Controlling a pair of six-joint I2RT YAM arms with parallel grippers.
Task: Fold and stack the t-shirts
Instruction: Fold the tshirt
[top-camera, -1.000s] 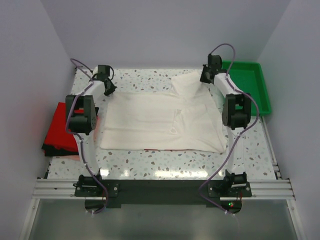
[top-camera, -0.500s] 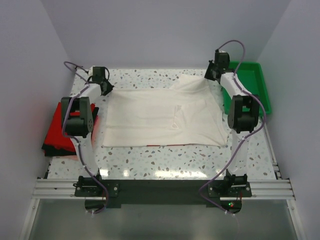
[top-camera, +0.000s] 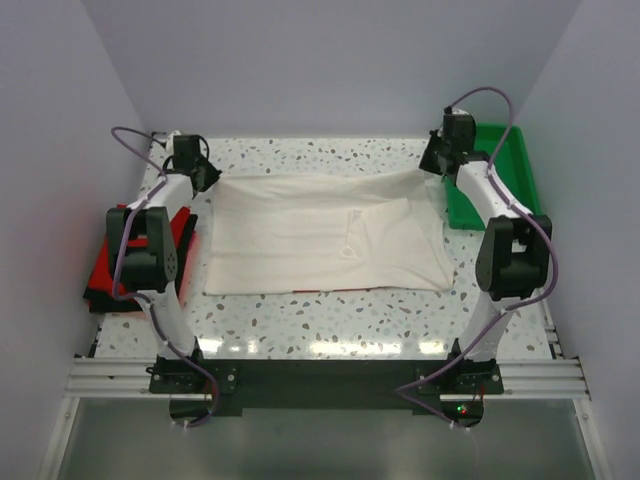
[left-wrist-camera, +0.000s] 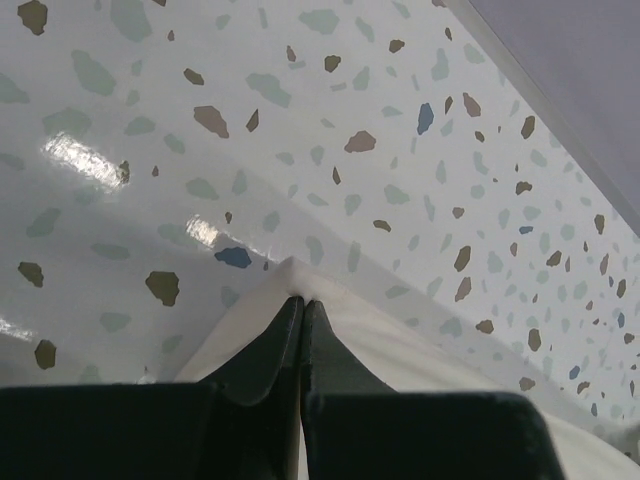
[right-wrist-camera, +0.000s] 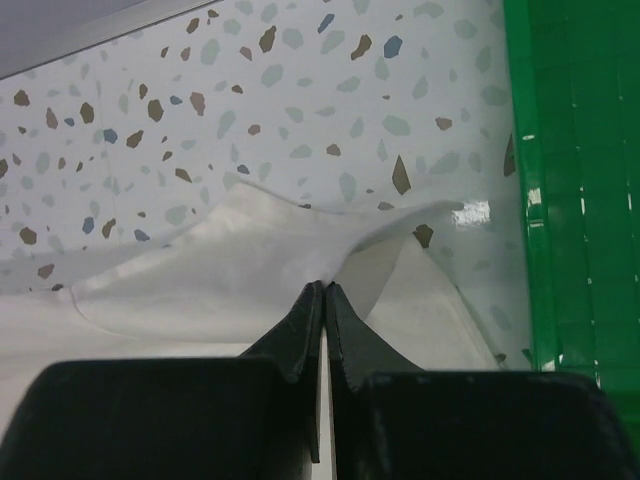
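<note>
Cream-white shirt (top-camera: 325, 235) spread flat on table (top-camera: 330, 320), just left of green tray (top-camera: 522, 185). Far edge pulled taut between both arms. Left pincer (left-wrist-camera: 302, 298) closed tight on the far corner furthest from the tray. Right pincer (right-wrist-camera: 325, 288) closed tight on the far corner beside the tray rim, little room there. Bare table along the shirt's near edge. Red shirt (top-camera: 108, 265) folded at the table side opposite the tray.

No readable txt in any view. No labels, brands, nos. or signs legible, top cam or wrist cams.
</note>
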